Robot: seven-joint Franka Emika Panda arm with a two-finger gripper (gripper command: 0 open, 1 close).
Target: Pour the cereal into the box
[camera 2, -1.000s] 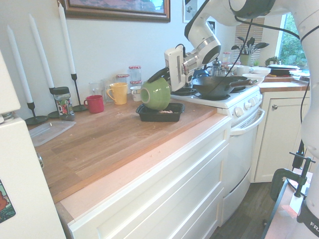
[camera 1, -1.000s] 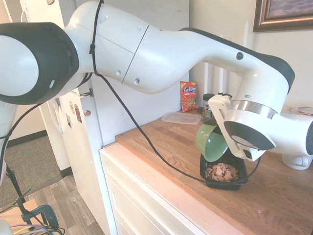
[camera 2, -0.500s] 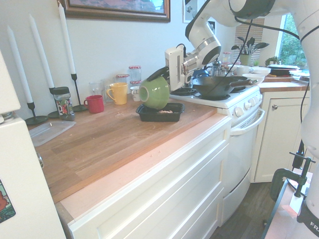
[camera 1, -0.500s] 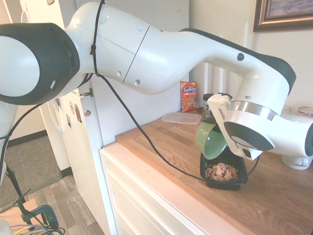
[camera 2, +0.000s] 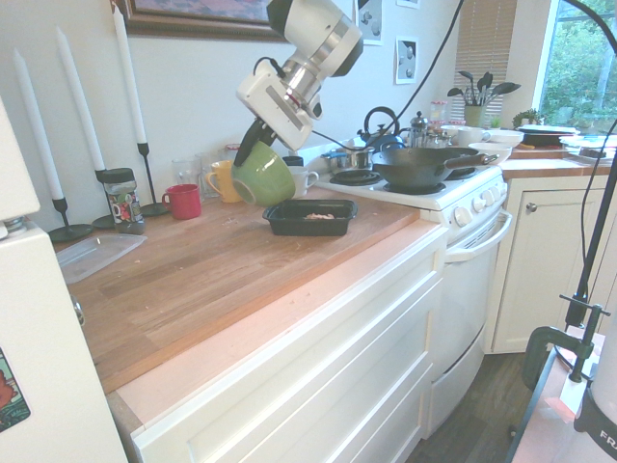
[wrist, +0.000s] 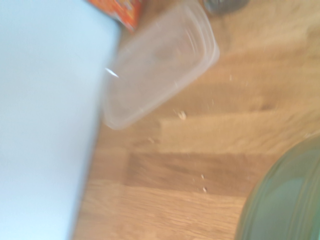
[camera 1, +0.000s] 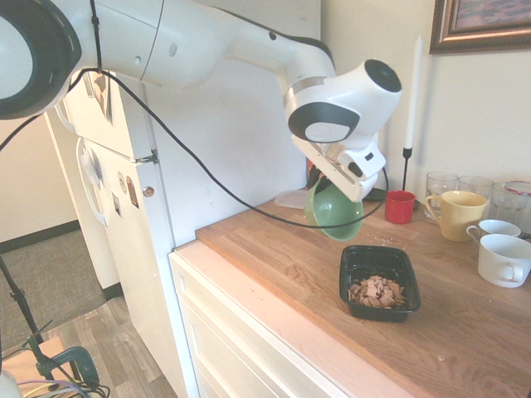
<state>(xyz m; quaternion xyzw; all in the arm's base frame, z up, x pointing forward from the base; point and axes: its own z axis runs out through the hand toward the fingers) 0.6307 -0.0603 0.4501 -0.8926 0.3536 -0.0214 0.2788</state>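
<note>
The green bowl (camera 1: 333, 211) is being held tilted by the gripper (camera 2: 258, 135), its rim being pinched between closed fingers, and it is being carried above the counter (camera 1: 274, 257). The box (camera 1: 379, 283) is being left below the gripper and off to its stove side, just beside the bowl rather than under it. The cereal (camera 1: 376, 292) is being held inside the box, heaped at the end farther from the gripper, while the nearer end is being left mostly bare.

The long axis of the box is being pointed roughly from the gripper's side of the counter toward that heap, so the near short end is being presented first. A few crumbs (wrist: 182, 115) are being shown on the wood, near the clear lid (wrist: 160, 65), which is being kept on the gripper's fridge side, away from the box.

The pour is being judged as done or nearly so. The bowl is probably best being set upright on the wood on the side away from the box; if it were being swung back low, the box's rim could be knocked.
</note>
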